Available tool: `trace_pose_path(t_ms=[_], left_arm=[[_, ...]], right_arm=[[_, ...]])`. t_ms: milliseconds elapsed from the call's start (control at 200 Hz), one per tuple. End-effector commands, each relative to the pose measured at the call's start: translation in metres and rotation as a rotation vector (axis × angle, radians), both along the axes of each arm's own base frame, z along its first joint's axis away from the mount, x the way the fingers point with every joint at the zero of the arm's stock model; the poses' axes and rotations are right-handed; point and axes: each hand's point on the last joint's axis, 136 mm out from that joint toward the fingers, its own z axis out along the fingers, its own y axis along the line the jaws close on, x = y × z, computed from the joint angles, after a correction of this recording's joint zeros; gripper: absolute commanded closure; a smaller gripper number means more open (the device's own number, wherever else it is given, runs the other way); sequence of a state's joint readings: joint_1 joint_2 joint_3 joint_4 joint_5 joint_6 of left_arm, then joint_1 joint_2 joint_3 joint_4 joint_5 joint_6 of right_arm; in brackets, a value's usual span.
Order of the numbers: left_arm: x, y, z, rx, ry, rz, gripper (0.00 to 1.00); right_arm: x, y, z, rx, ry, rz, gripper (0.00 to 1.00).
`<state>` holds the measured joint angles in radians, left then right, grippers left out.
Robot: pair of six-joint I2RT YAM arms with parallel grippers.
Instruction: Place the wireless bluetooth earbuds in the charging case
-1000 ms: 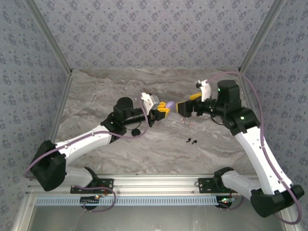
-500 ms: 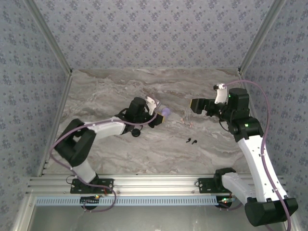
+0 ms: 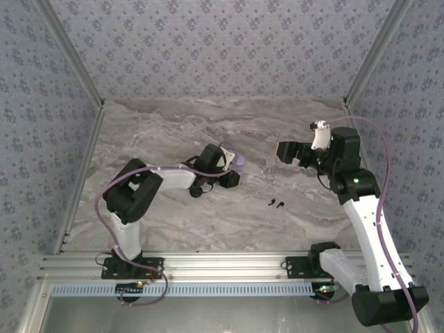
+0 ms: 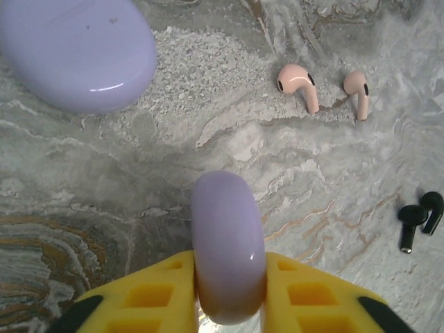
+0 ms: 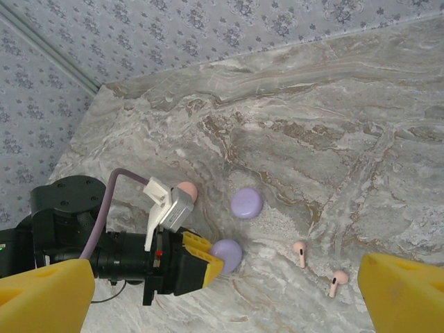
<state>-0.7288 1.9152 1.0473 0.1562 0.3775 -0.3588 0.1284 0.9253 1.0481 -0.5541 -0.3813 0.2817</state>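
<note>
Top camera looks down on the table (image 3: 173,132); both wrist cameras, left nearer, share the pink earbuds (image 4: 300,84).

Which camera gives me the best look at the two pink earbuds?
Left wrist: both pink earbuds lie close and sharp, stems visible. Right wrist shows them small and far off; top external shows only faint specks.

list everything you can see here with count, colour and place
pink earbuds: 2, pink, side by side on the table
black earbuds: 2, black, on the table nearer the bases
loose purple case: 1, pale purple, flat on the table
held purple case: 1, pale purple, between the left fingers
pink case: 1, pink, partly behind the left wrist
black round piece: 1, black, by the left arm
table: 1, grey marble
left fingers: yellow, shut on the held purple case
right fingers: yellow, open, empty
</note>
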Motion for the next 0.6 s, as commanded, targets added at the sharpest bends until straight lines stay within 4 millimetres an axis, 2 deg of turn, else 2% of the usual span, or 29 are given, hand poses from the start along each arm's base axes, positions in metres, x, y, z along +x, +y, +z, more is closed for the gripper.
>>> trace_pose_path(t_ms=[0, 140, 255, 385, 450, 595], left_arm=[[0.002, 0.002, -0.007, 0.035, 0.016, 0.017, 0.69], [0.007, 0.009, -0.012, 0.057, 0.001, 0.048, 0.60], [0.014, 0.014, 0.001, 0.035, -0.032, 0.073, 0.54], [0.020, 0.022, 0.034, -0.002, -0.104, 0.093, 0.48], [0.023, 0.028, 0.056, -0.031, -0.143, 0.104, 0.44], [0.031, 0.056, 0.102, -0.087, -0.220, 0.163, 0.38]], right_arm=[[-0.003, -0.004, -0.003, 0.008, 0.019, -0.021, 0.00], [-0.004, -0.004, -0.004, 0.008, 0.025, -0.019, 0.00], [-0.005, 0.000, -0.006, 0.004, 0.032, 0.009, 0.00], [-0.005, 0.009, -0.011, -0.010, 0.048, 0.053, 0.00], [-0.009, 0.016, -0.020, -0.028, 0.081, 0.081, 0.02], [-0.016, 0.052, -0.033, -0.117, 0.067, 0.223, 0.04]])
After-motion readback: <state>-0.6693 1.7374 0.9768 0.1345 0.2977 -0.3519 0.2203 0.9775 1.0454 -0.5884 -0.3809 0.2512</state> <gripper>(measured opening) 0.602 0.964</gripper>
